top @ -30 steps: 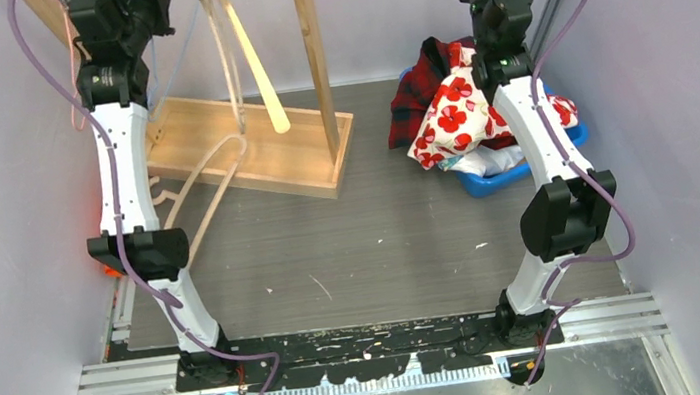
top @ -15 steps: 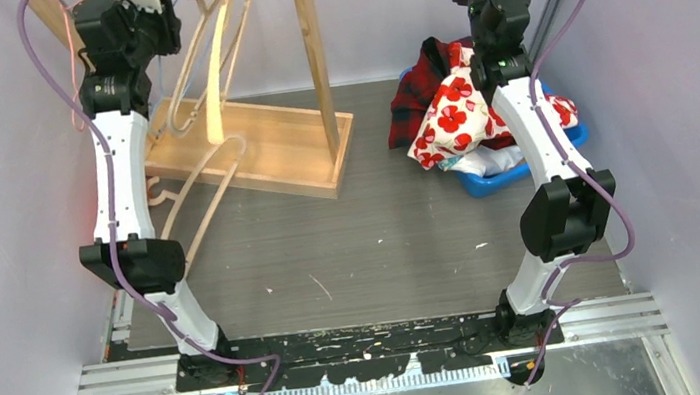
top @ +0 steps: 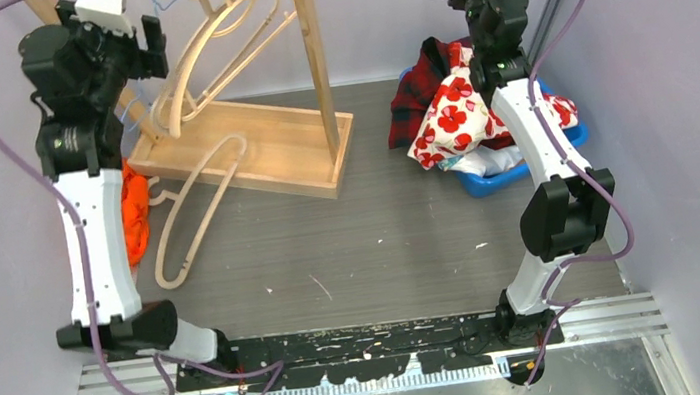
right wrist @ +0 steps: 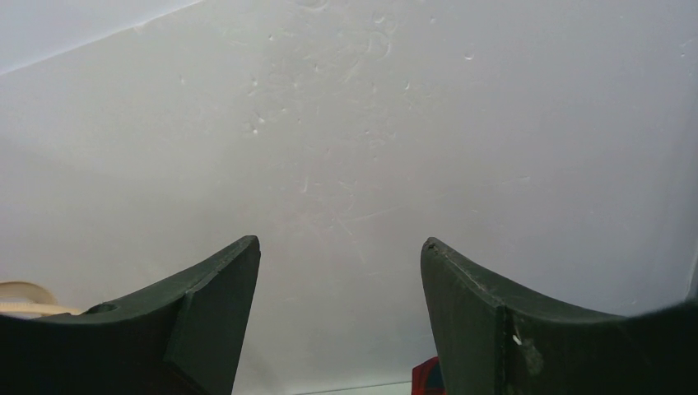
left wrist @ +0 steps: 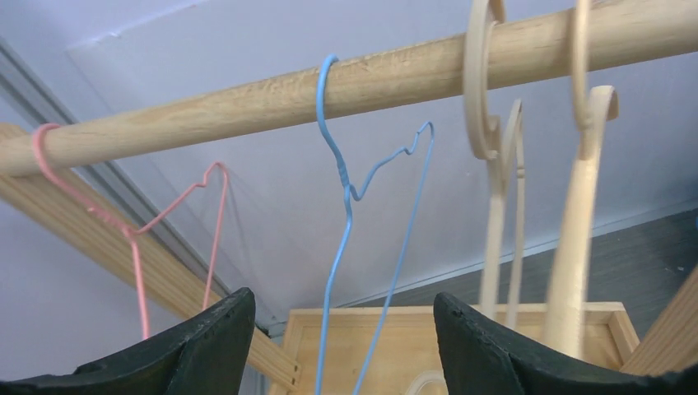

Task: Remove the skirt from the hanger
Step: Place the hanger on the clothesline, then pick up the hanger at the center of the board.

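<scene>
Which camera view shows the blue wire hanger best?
The left wrist view: the blue wire hanger hangs on the wooden rod, hook and shoulder clear. Top external shows only thin blue lines; the right wrist view shows none.

The skirt (top: 134,212), a bright orange crumpled heap, lay at the tabletop's left edge, only partly in view. Just beside it, on its right, a pale wooden hanger (top: 215,206) lay flat, apart from the cloth.
</scene>
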`<state>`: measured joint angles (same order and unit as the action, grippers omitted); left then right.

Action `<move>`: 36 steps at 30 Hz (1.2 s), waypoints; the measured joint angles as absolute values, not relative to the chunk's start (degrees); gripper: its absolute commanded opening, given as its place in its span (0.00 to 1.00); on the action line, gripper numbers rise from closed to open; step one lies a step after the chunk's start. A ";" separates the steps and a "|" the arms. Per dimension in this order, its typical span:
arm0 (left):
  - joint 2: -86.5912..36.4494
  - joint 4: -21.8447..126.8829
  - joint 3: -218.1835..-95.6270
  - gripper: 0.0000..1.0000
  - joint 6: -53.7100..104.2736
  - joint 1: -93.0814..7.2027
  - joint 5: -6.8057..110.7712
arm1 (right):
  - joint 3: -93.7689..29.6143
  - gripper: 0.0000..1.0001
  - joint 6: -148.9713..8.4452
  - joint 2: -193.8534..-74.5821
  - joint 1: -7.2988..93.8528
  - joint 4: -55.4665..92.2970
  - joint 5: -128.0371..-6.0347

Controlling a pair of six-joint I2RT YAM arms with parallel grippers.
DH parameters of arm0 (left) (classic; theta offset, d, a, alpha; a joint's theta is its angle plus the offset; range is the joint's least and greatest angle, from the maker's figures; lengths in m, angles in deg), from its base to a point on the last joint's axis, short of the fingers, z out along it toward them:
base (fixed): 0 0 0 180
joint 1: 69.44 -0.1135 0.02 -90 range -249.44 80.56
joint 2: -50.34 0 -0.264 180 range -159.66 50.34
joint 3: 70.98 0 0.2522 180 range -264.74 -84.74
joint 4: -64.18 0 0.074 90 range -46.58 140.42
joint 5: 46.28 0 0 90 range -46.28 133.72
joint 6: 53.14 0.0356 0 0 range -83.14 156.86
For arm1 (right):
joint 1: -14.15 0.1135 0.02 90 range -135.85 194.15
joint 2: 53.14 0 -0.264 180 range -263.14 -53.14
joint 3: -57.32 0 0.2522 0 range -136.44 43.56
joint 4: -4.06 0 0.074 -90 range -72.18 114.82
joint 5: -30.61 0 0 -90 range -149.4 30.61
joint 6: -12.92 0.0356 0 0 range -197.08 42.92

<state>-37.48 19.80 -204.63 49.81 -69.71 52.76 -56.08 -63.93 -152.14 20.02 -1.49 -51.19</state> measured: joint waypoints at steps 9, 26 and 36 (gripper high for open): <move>-18.28 17.33 -188.68 0.74 50.25 -69.73 50.75 | -57.15 0.76 -62.14 -153.14 20.02 -1.36 -53.05; 3.48 3.35 -152.74 0.69 40.11 -72.42 48.96 | -57.54 0.75 -59.73 -156.79 19.41 -2.78 -54.20; 0.69 6.82 -140.22 0.68 32.44 -82.45 59.91 | -56.71 0.73 -55.95 -157.65 14.36 -4.31 -55.52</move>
<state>0.69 6.82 -140.22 32.44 -82.45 59.91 -56.71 -55.95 -157.65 14.36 -4.31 -55.52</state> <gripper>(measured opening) 0.685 0.734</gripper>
